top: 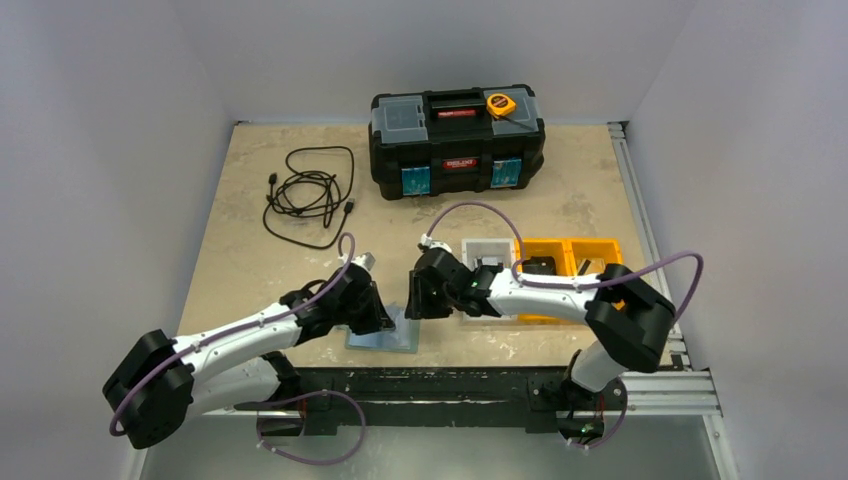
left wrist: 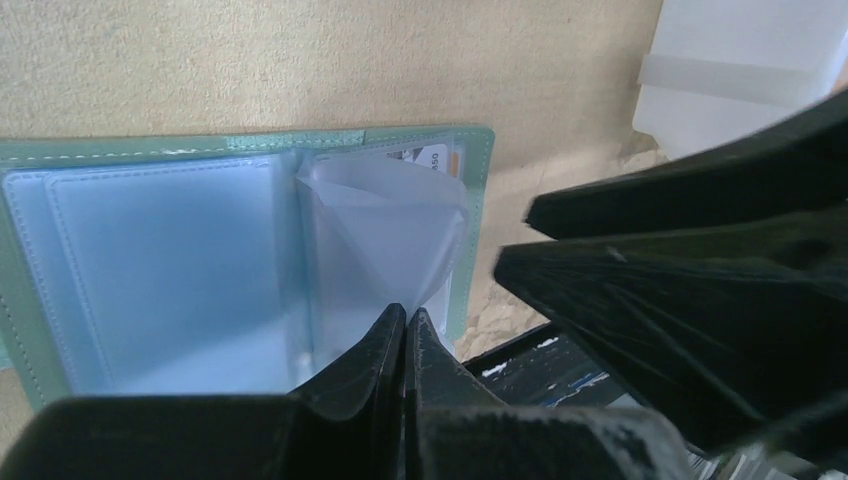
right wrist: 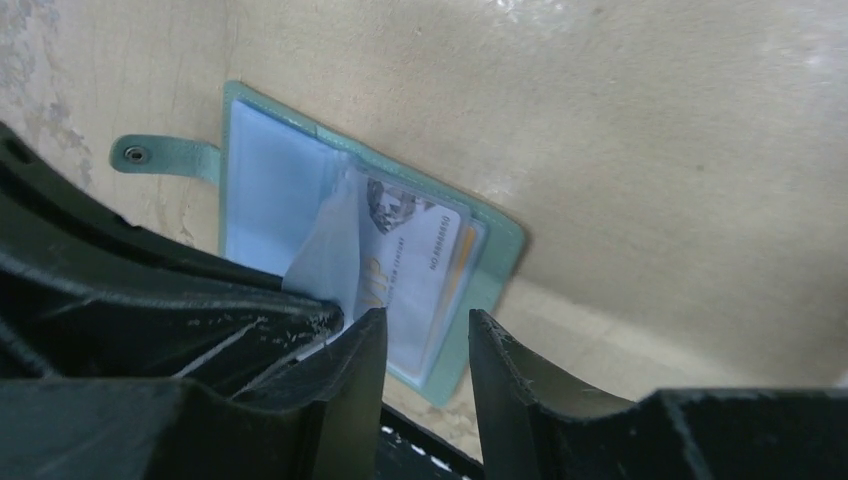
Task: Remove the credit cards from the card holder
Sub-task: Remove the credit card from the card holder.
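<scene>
The teal card holder lies open near the table's front edge, its pale blue pockets up and its side tab pointing left. My left gripper is shut on the corner of a clear pocket sleeve, lifting it off the right-hand page. Under that sleeve sits a credit card with printed lettering, and an orange edge shows beside it. My right gripper hovers open over the holder's far right corner, its fingers close to the left gripper, with nothing between them.
A black toolbox with a yellow tape measure on it stands at the back. A coiled black cable lies at the back left. A white bin and orange bins sit just behind my right arm.
</scene>
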Motion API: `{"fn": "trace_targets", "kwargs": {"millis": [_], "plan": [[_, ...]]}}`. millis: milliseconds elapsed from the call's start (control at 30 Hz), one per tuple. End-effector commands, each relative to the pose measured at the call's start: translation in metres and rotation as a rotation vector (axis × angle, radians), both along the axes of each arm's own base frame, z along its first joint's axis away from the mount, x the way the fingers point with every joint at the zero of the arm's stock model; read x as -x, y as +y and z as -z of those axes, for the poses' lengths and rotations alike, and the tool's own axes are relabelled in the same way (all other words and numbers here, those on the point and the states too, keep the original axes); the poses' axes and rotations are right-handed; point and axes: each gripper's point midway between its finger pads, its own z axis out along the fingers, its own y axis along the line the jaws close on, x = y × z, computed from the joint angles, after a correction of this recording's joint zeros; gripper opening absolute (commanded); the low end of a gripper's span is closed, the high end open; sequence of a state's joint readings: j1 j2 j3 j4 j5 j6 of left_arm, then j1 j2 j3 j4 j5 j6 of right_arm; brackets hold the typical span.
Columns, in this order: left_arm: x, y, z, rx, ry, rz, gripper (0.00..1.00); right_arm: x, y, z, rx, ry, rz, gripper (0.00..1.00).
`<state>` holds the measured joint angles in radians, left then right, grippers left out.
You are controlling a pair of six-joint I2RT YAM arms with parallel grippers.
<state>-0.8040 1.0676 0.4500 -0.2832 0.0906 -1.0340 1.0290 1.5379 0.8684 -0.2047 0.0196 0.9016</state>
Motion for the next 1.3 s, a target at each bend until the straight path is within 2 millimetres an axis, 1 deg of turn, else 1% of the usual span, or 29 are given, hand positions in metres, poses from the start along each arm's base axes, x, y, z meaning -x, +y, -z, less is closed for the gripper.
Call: {"fn": "trace_targets", "kwargs": {"millis": [0, 100, 133, 200, 267, 333, 400, 567, 700, 800, 867, 1000, 1067, 1167, 1267], "plan": [[-0.009, -0.008, -0.018, 0.096, -0.055, -0.024, 0.00, -0.008, 0.036, -0.010, -0.087, -0.019, -0.013, 0.34], [-0.008, -0.003, -0.021, 0.085, -0.067, -0.029, 0.00, -0.004, 0.047, -0.005, -0.095, 0.001, -0.043, 0.34], [-0.008, -0.002, -0.022, 0.080, -0.071, -0.029, 0.02, -0.004, 0.049, -0.003, -0.094, 0.005, -0.048, 0.34], [-0.008, 0.003, -0.023, 0.060, -0.080, -0.036, 0.13, -0.003, 0.054, -0.003, -0.098, 0.008, -0.058, 0.34], [-0.008, 0.014, -0.025, 0.016, -0.085, -0.061, 0.26, -0.001, 0.057, -0.002, -0.103, 0.012, -0.067, 0.33], [-0.007, 0.029, -0.027, -0.054, -0.087, -0.091, 0.34, 0.001, 0.059, -0.004, -0.112, 0.015, -0.075, 0.33], [-0.007, 0.045, -0.031, -0.119, -0.092, -0.127, 0.38, 0.004, 0.062, -0.008, -0.124, 0.017, -0.083, 0.33], [-0.001, 0.080, -0.043, -0.226, -0.107, -0.206, 0.38, 0.016, 0.077, -0.015, -0.148, 0.020, -0.129, 0.33], [0.001, 0.091, -0.053, -0.249, -0.130, -0.231, 0.37, 0.025, 0.093, -0.014, -0.147, 0.027, -0.167, 0.33], [0.002, 0.093, -0.056, -0.249, -0.131, -0.227, 0.37, 0.029, 0.106, -0.010, -0.148, 0.039, -0.189, 0.33], [0.003, 0.091, -0.056, -0.243, -0.127, -0.220, 0.36, 0.029, 0.109, 0.000, -0.133, 0.049, -0.194, 0.32], [0.005, 0.085, -0.055, -0.212, -0.116, -0.205, 0.33, 0.030, 0.110, 0.022, -0.104, 0.076, -0.191, 0.31], [0.006, 0.081, -0.057, -0.193, -0.114, -0.199, 0.32, 0.032, 0.110, 0.027, -0.107, 0.088, -0.195, 0.31], [0.006, 0.077, -0.059, -0.174, -0.112, -0.189, 0.30, 0.036, 0.113, 0.025, -0.130, 0.101, -0.211, 0.31], [0.005, 0.071, -0.060, -0.151, -0.108, -0.180, 0.29, 0.036, 0.116, 0.011, -0.158, 0.088, -0.216, 0.31]]}}
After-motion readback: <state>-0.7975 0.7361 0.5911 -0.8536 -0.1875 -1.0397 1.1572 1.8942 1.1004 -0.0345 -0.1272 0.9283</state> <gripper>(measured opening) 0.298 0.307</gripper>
